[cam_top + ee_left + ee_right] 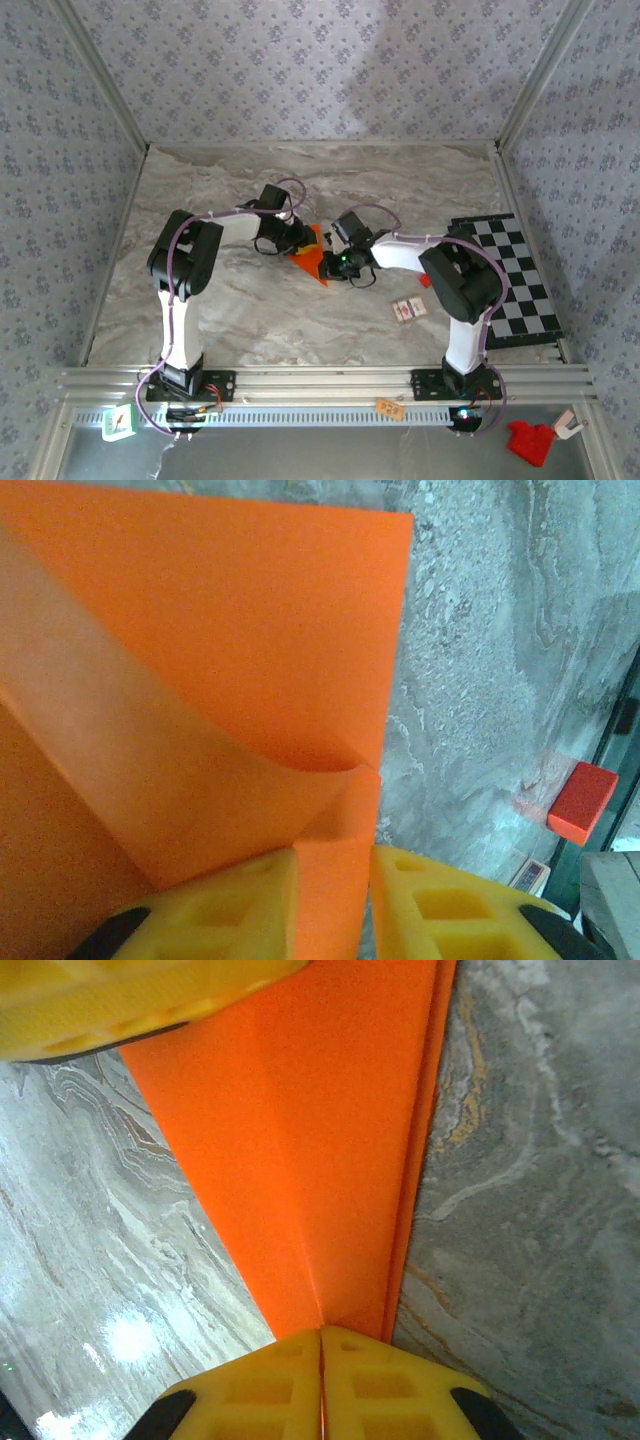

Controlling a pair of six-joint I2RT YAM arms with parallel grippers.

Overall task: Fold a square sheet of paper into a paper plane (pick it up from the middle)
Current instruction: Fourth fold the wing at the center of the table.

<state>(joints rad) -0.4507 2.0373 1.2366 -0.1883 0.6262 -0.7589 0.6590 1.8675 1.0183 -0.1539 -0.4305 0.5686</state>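
On the marble table (400, 180), the creased orange sheet of paper (312, 262) lies between two grippers. The right gripper (321, 1332) has its jaws pressed together on the narrow end. The left gripper (333, 858), jaws slightly apart, is over the sheet's edge by a curled flap.

One bright orange creased sheet of thin paper (312, 258) near the middle of the desk (250, 320). Two white-and-black robot arms at the desk's near edge, the left arm (178, 280) and the right arm (455, 290), with one tool each: left tool (298, 240), right tool (337, 262). Each tool has two yellow fingers (230, 905). One black-and-white checkered board (508, 280) along the right edge. One small red block (424, 281) just beside the board. Two small pale cards (409, 310) closer to the near edge
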